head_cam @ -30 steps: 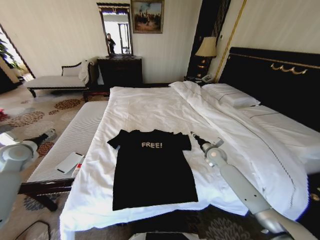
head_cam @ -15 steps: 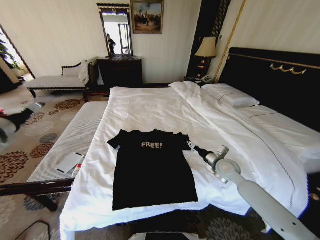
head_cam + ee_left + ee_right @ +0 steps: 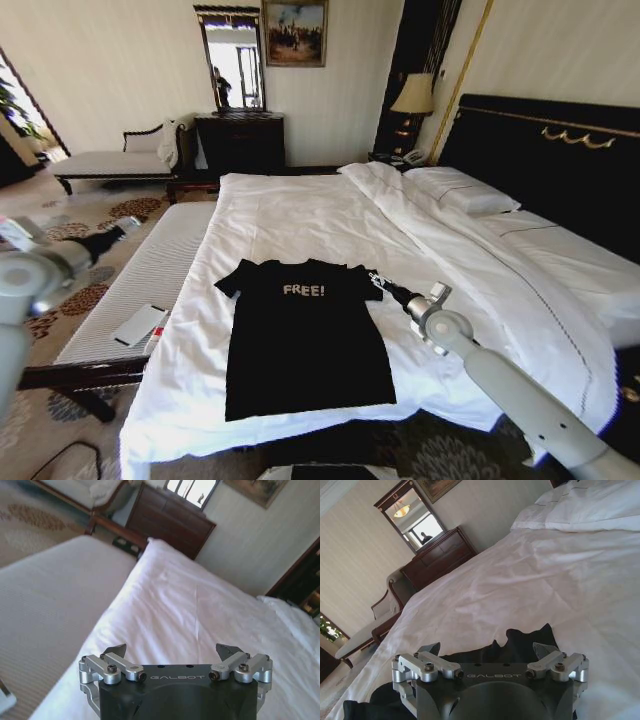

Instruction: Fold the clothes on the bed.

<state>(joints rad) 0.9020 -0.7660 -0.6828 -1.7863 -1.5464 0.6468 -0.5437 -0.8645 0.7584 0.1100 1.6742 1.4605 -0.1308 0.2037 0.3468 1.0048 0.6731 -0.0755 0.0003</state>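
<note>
Nothing folded yet, folks: the black T-shirt point(image 3: 305, 335) lies flat and fully spread, both sleeves out, "FREE!" lettering face up, near the foot edge of the bed point(image 3: 330, 215). The whole job looks to be ahead.

Closest to the action, the right hand point(image 3: 376, 282) hangs low, right at the shirt's sleeve on that side. From the right wrist view its fingers stand spread apart, gripping nothing, and the dark sleeve edge point(image 3: 520, 645) lies just past the fingertips, between them and the open white sheet. Whether it touches the cloth, I can't say.

Over on the other side, the left hand point(image 3: 128, 225) is up off the bed's edge, above the striped bench point(image 3: 150, 275) alongside, well apart from the shirt's other sleeve. Its fingers are also wide open and empty, with bare white bedding point(image 3: 200, 615) stretching ahead of them.

Farther beyond both hands: smooth sheet, then the pillows point(image 3: 460, 190) against the dark headboard point(image 3: 560, 160).
</note>
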